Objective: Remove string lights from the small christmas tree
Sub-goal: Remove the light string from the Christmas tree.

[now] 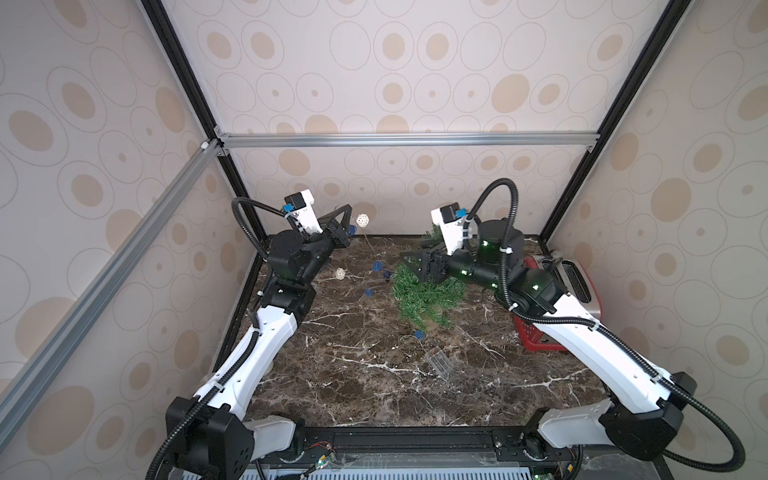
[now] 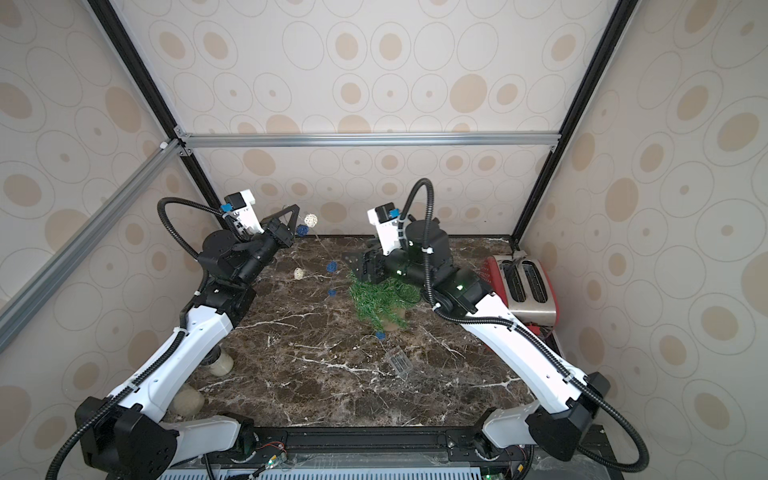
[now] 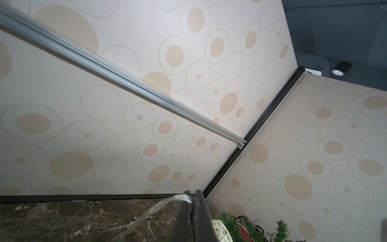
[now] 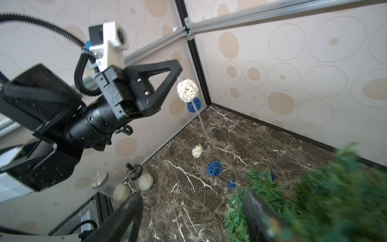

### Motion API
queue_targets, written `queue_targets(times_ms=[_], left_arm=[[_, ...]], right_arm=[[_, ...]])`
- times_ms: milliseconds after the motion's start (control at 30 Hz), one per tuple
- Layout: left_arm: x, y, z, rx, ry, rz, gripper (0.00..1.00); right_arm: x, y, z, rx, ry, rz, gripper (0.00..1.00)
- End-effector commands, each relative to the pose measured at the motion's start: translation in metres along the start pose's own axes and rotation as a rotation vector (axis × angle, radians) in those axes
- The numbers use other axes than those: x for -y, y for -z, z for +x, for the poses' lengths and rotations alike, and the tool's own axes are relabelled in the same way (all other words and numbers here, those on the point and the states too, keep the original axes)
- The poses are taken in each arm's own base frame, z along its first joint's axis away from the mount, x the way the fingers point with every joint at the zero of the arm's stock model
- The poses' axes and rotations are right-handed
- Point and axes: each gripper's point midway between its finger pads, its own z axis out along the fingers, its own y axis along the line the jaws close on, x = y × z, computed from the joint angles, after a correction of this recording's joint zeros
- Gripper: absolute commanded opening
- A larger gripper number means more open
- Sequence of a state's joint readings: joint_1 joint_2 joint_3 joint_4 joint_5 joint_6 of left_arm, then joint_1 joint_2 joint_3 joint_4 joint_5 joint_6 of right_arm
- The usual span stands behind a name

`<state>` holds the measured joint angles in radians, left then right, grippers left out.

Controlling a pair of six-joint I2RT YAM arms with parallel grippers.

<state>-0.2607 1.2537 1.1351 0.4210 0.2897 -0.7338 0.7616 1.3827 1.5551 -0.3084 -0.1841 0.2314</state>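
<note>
The string lights [image 1: 363,220] are held up off the bench [image 1: 357,374] by the left hand [image 1: 350,208], whose jaws are pressed together on the thin pale wire. In the left wrist view the wire is seen pinched between its fingers [image 3: 199,213]. A cream ball [image 4: 187,90] and a blue ball [image 4: 193,105] hang just below that hand, near the far left corner. From there the strand is draped down to the bench, where a second cream ball [image 1: 340,273] and several blue ones are strung out toward the small christmas tree [image 1: 419,295]. Another blue ball [image 1: 419,333] lies just beside the tree's tan pot [image 2: 392,322]. The clear battery box [image 1: 439,360] rests flat on the bench nearer the front, apart from the pot. The right hand [image 1: 409,258] is placed at the tree's upper branches with its jaws standing wide apart, one finger [image 4: 255,213] set against the needles. A red and silver toaster [image 2: 523,286] is seen at the right edge.
</note>
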Motion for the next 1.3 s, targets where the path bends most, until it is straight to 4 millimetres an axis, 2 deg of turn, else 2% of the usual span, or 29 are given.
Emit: queue_targets(times_ms=[0,167,500,800,1000,1167,1267], left_arm=[[0.008,-0.001,-0.004,-0.001,0.002,0.029,0.00],[0.007,-0.001,-0.003,-0.004,0.002,0.022,0.00],[0.006,0.003,-0.002,0.000,0.000,0.020,0.00],[0.011,0.013,-0.007,0.021,-0.005,0.027,0.00],[0.014,0.017,-0.014,0.044,-0.002,0.026,0.00],[0.014,0.019,-0.016,0.047,-0.004,0.018,0.00],[0.013,0.020,-0.015,0.046,-0.004,0.015,0.00]], right_arm=[[0.009,-0.014,0.014,-0.070,0.107,0.090,0.77],[-0.007,-0.045,0.019,-0.133,0.222,0.144,0.78],[0.013,-0.109,0.029,-0.228,0.300,0.308,0.74],[0.018,-0.139,0.033,-0.223,0.292,0.297,0.64],[0.012,-0.152,0.039,-0.191,0.254,0.231,0.48],[0.012,-0.153,0.039,-0.164,0.235,0.212,0.20],[0.014,-0.151,0.036,-0.151,0.235,0.225,0.00]])
